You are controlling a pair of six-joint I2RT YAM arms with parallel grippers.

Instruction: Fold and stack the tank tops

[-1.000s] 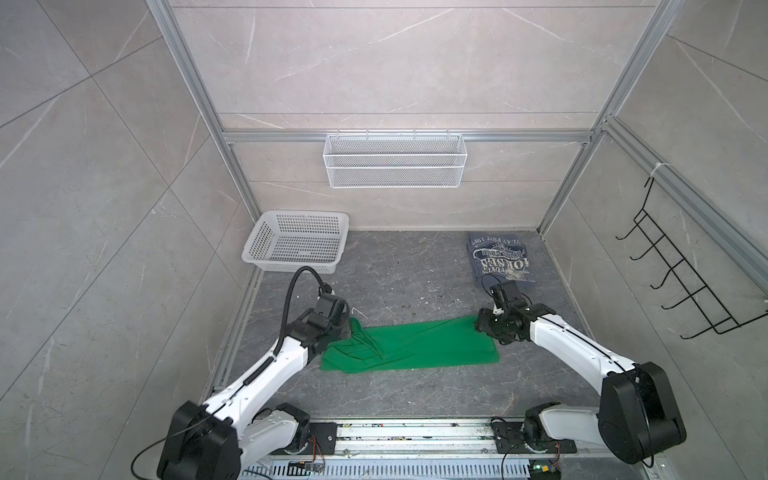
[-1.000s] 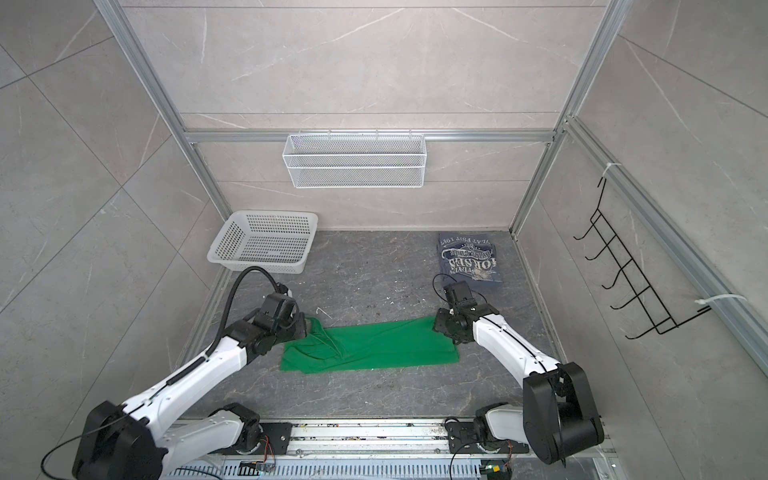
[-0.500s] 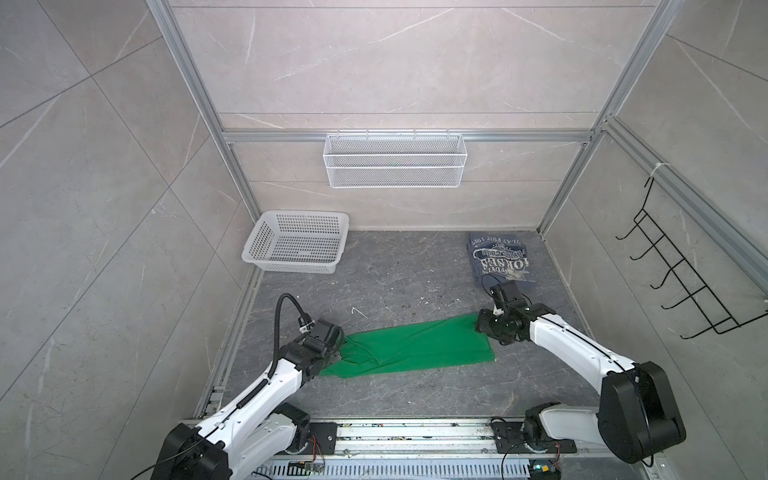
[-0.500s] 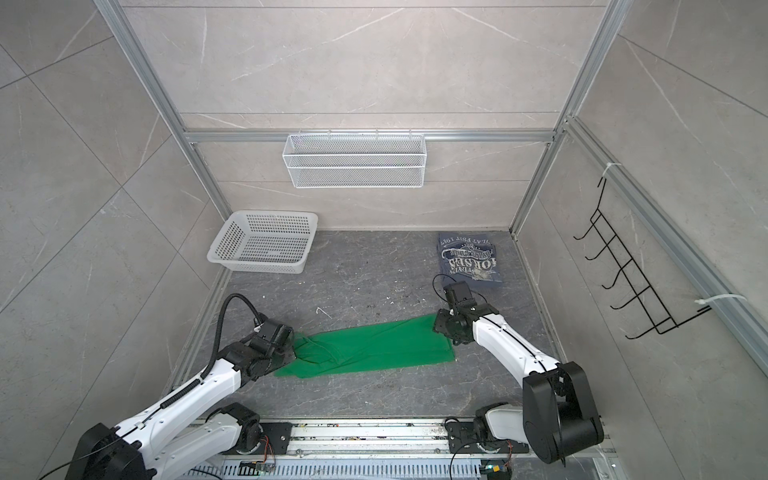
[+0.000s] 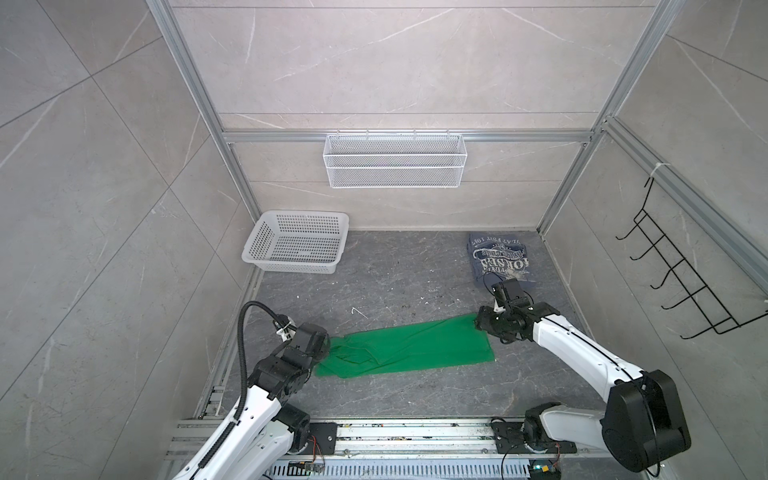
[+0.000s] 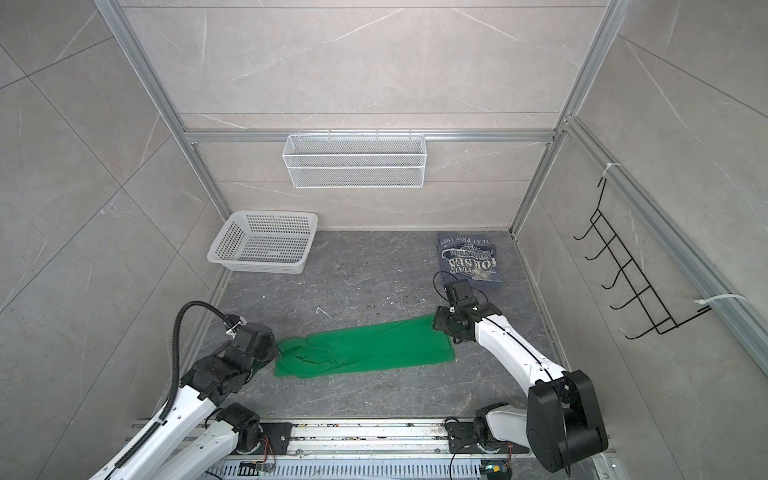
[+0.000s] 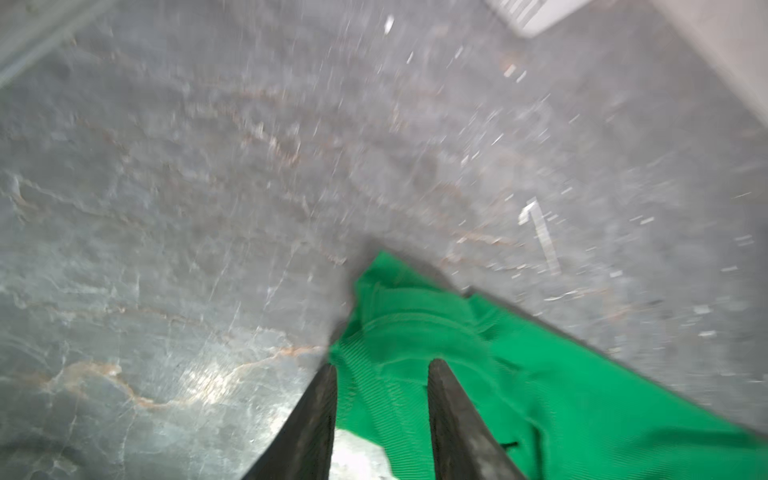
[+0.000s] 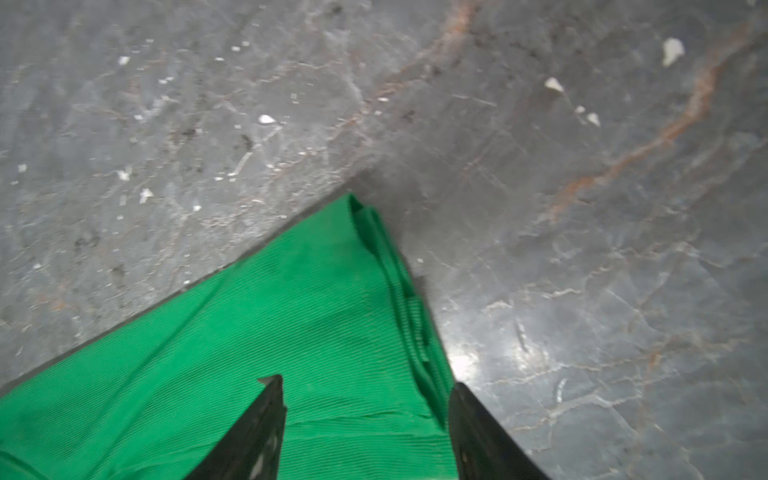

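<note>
The bright green ribbed cloth tank top lies stretched long near the front edge of the dark grey stone tabletop; the folded slate-blue printed tank top sits in the far right corner, well apart from it.

The left gripper is at the rumpled strap end, fingers apart with cloth between them and nothing clamped; the right gripper is at the hem corner, fingers also apart astride the layered edge.

I judge the bunched left end the main risk; a pinch there may catch one strap or one layer, so the fold goes crooked. At the hem, a shallow bite may lift only the top layer; an uneven pull would drag the cloth.

The blue top's white lettering lies upside down; its largest word seems to end "ORSES"; the rest is too small to read.
</note>
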